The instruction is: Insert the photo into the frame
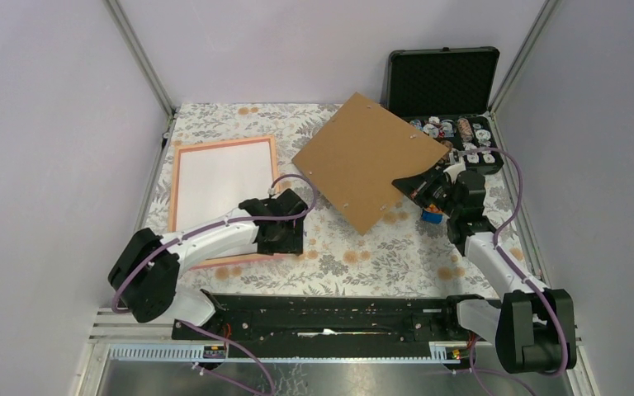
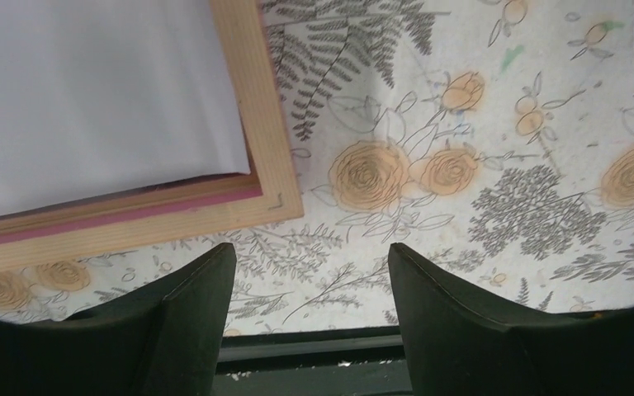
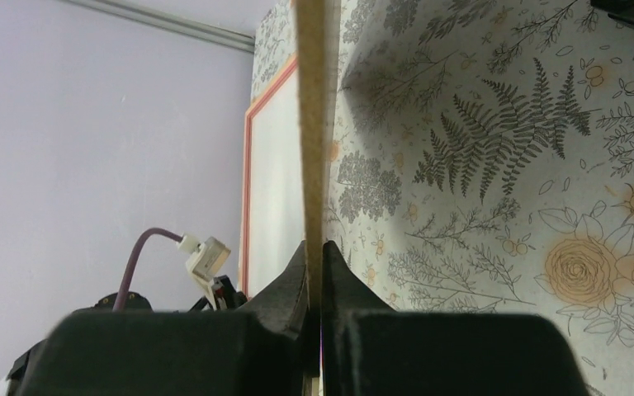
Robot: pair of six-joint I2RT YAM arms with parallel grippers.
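The frame (image 1: 175, 190), with a pink-orange border, lies flat at the left of the table. The photo (image 1: 219, 181) lies inside it, white back up. In the left wrist view the frame's corner (image 2: 268, 124) and the white sheet (image 2: 91, 91) fill the upper left. My left gripper (image 2: 311, 247) is open over bare tablecloth just off that corner, nothing between its fingers; from above it (image 1: 285, 235) sits at the frame's near right corner. My right gripper (image 3: 315, 246) is shut on the brown backing board (image 3: 314, 124), seen edge-on. It (image 1: 428, 188) holds the board (image 1: 363, 157) by the middle of its near right edge, raised.
An open black case (image 1: 442, 78) stands at the back right, with small round items (image 1: 454, 132) inside it. A black rail (image 1: 322, 318) runs along the near edge between the arm bases. Walls close in both sides. The floral cloth (image 1: 380, 256) covers the table.
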